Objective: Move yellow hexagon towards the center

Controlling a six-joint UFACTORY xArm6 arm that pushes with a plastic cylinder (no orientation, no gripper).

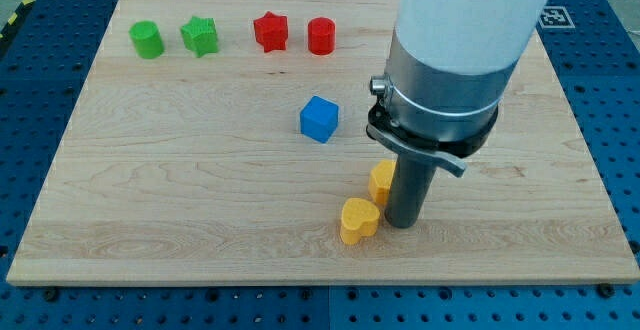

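Yellow hexagon [380, 181]: small yellow plastic hexagonal block, lying on the wooden board [180, 200] right of middle, towards the view's bottom; its right part is hidden behind the rod.
Tip: my tip [403, 224] is the lower end of a straight dark rod, no jaws to open or close; it stands on the board just beside the hexagon, on its lower right, apparently touching, though the contact itself is hidden.
Neighbour: yellow heart-shaped plastic block [358, 220], just below-left of the hexagon and close to my tip's left.
Step in hand: tip set against the hexagon's lower-right side, push towards the centre seemingly under way or about to start.
Next move: slide mainly towards the view's top and a little leftward, keeping the heart out of the path.
Ahead: blue plastic cube [319, 118] lies up-left, near the centre, so the push should stop short of it.
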